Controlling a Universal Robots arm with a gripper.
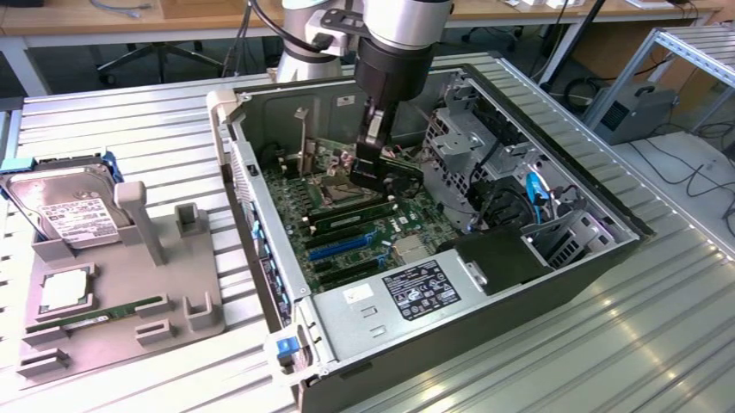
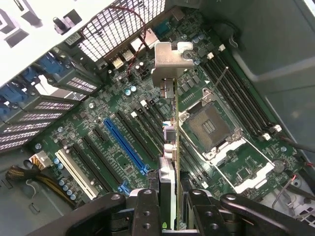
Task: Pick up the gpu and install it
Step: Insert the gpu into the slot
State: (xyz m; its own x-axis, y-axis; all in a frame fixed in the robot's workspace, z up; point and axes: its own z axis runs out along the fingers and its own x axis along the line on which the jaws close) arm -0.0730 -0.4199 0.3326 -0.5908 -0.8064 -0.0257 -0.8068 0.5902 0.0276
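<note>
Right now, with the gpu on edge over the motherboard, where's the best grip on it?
Keep the top edge: the gripper is already shut on the gpu there, from above. The card stands on edge, its metal bracket at the far end, so only the thin upper edge is free.

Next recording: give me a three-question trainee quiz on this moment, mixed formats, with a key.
1. True or false: the gpu is lying on the grey holder tray outside the computer case.
2. Multiple choice: what does the end effector hold? A) the hard drive B) the gpu, gripped edge-on C) nothing
3. Fill in: the gpu's silver bracket points toward the case wall with the ______ vent grille.

Key: 1 false, it is held inside the case above the motherboard. 2 B; the hard drive sits on the tray. 3 perforated (mesh).
</note>
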